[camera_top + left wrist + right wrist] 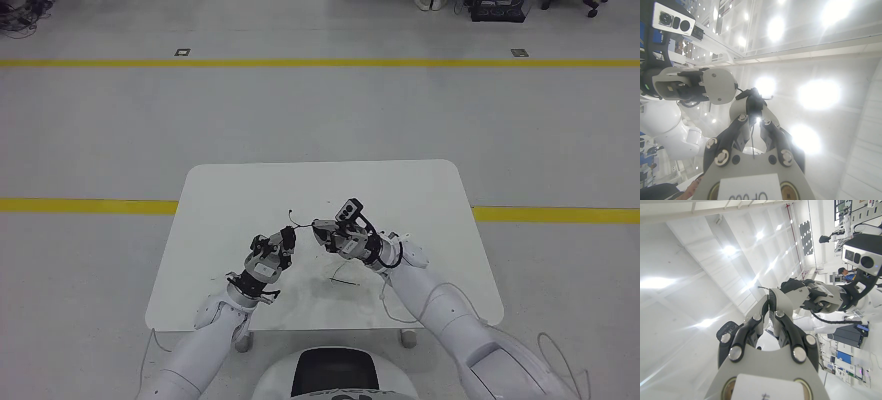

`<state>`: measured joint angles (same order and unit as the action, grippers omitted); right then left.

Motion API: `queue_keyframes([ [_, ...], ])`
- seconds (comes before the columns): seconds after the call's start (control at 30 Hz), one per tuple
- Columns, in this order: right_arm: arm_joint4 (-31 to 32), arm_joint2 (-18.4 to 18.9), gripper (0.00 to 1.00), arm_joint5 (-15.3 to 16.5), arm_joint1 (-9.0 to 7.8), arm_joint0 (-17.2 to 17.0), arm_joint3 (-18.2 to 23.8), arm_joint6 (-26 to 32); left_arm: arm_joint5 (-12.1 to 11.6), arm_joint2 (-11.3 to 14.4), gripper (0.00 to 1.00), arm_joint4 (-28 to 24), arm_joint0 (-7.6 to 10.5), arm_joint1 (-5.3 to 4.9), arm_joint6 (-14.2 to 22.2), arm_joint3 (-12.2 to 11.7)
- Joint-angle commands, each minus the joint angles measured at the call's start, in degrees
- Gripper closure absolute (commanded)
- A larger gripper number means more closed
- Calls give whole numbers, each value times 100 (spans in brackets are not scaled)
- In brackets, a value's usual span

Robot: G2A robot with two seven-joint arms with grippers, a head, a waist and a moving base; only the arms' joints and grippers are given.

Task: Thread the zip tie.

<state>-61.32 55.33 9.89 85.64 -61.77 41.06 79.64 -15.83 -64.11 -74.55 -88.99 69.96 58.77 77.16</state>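
Black plastic strap, very thin: the zip tie (752, 140) runs lengthwise between the fingers of the left gripper (754, 103), which is clamped on it. Both are raised above the white table (420, 200), near its middle. One short end pokes out past the fingertips, and the rest trails back toward the wrist. The right gripper (769, 302) is held just beside the left one, tips almost meeting, with its ribbed pads (771, 308) pressed together. Whether anything is pinched between them cannot be made out.

Handling (judged): the strap is probably very light, springy along its length, and smooth enough to slide through a loose pinch. It would bend readily if pushed from far back, so a hold close behind the free end should steer it best. The head is best gripped by its flat sides, leaving the slot clear. Breakage seems unlikely; slipping or twisting out of line is the greater risk.

Hard to read: in the left wrist view, ceiling lamps glare directly behind the left gripper's fingertips and wash out the contact region. Which end is head and which is tail cannot be told. In the top view the strap appears as a hairline between the grippers. A thin dark sliver (345, 283) lies on the table near the right forearm; what it is remains unclear.
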Motion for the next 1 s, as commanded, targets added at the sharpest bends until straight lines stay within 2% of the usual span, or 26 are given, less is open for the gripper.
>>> queue_keyframes([
  [0.0, -27, 22, 100, -9, 1, -12, -7, 0, 0, 0, 100, 0, 0, 0, 0, 0],
  [0.97, 5, 153, 100, -48, 61, 45, -342, -23, 0, 0, 100, 0, 0, 0, 0, 0],
])
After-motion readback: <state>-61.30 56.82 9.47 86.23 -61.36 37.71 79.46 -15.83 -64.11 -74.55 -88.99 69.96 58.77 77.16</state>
